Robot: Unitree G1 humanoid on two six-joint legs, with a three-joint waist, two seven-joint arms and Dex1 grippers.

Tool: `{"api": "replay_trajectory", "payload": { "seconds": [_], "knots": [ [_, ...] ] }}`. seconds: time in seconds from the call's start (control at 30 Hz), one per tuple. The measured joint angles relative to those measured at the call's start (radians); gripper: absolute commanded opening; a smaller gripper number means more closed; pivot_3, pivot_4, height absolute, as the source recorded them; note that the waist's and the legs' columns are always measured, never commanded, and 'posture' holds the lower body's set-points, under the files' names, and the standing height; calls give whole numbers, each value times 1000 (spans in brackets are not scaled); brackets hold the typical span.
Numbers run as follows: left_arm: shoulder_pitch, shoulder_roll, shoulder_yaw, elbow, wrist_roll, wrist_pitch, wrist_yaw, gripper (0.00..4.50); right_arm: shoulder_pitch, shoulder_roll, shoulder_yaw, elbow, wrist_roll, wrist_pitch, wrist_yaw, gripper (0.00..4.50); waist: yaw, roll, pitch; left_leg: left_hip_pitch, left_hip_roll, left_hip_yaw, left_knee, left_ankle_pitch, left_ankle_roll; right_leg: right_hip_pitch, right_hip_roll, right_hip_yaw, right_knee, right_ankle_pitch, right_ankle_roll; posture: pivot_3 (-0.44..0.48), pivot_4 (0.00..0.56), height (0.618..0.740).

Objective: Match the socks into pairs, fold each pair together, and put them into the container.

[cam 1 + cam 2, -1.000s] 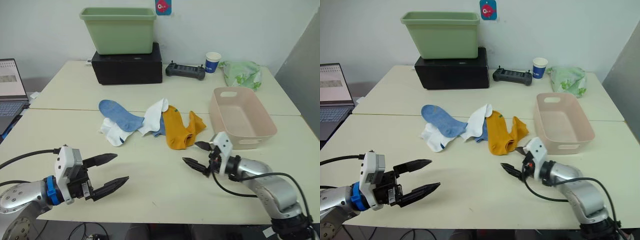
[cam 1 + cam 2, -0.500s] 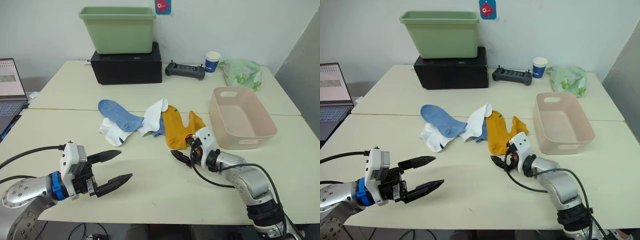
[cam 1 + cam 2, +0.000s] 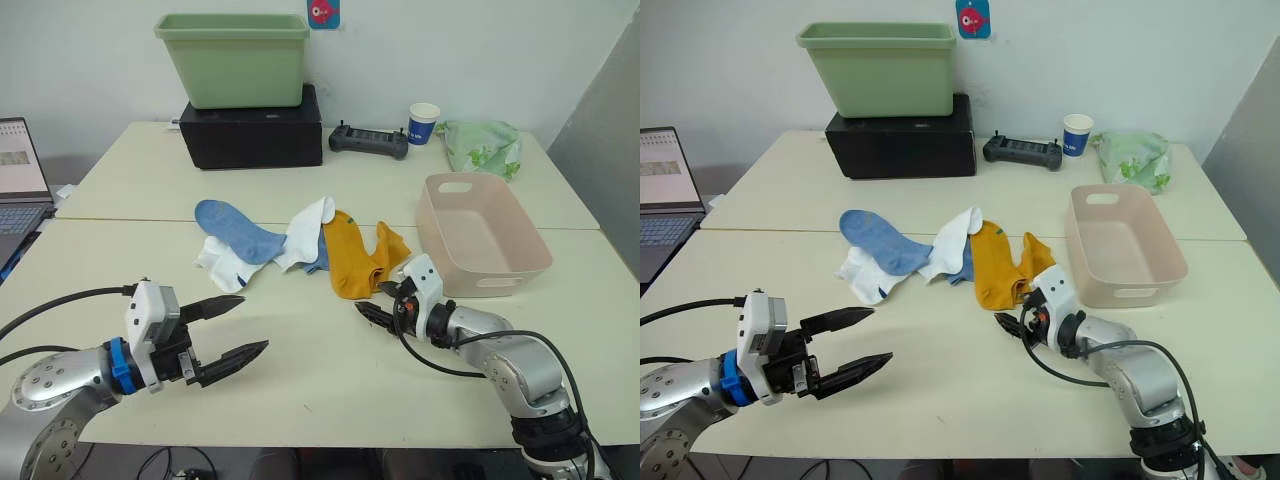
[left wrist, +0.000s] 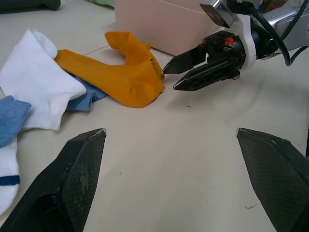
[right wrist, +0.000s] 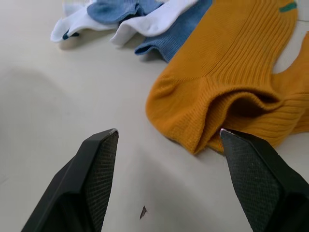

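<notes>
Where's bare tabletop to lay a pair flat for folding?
Bare: the near tabletop between left gripper and right gripper. The pink container is empty. Crowded: the sock pile, and the back row by the black box.

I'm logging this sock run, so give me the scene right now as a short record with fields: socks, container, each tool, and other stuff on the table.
socks: yellow socks, white socks and blue socks in a loose pile mid-table, unpaired
container: pink tub, nothing in it, right of the pile
right tool: open, one fingertip at the yellow socks' edge
left tool: open, over bare table
other: green tub on black box, paper cup, laptop
</notes>
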Motion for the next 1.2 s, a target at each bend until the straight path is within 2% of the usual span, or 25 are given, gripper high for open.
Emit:
{"api": "replay_trajectory", "payload": {
  "seconds": [0.37,0.47,0.53,0.73,0.93,1.2],
  "knots": [
    [-34,0,-29,0,-1,5,28,4500,-60,54,13,119,-50,-38,-39,3587,-1,0,0,-1,0,0,0,0,0,-1,0,0,0,0,0,0,150,730],
    [-40,-2,-40,0,-1,5,37,4500,-80,84,13,148,-60,-55,-44,2724,-1,0,0,-1,0,0,0,0,0,-1,0,0,0,0,0,0,150,730],
    [-40,-2,-41,0,-1,4,39,4500,-81,97,13,155,-67,-58,-47,1935,-1,0,0,-1,0,0,0,0,0,-1,0,0,0,0,0,0,150,730],
    [-39,-3,-55,0,1,3,44,4500,-81,109,15,159,-77,-59,-47,25,-1,0,0,-1,0,0,-1,0,0,-2,0,0,0,0,0,0,150,730],
    [-58,-3,-55,18,0,15,74,4500,-60,93,-20,87,-19,14,-25,25,1,0,0,-2,0,0,-1,0,0,-1,0,0,0,0,0,0,150,730],
    [-86,-2,-87,52,23,31,104,4500,101,-95,-125,-168,181,217,72,25,5,0,0,-2,0,0,-1,0,0,-2,0,0,-1,0,0,0,150,730]
  ]
}}
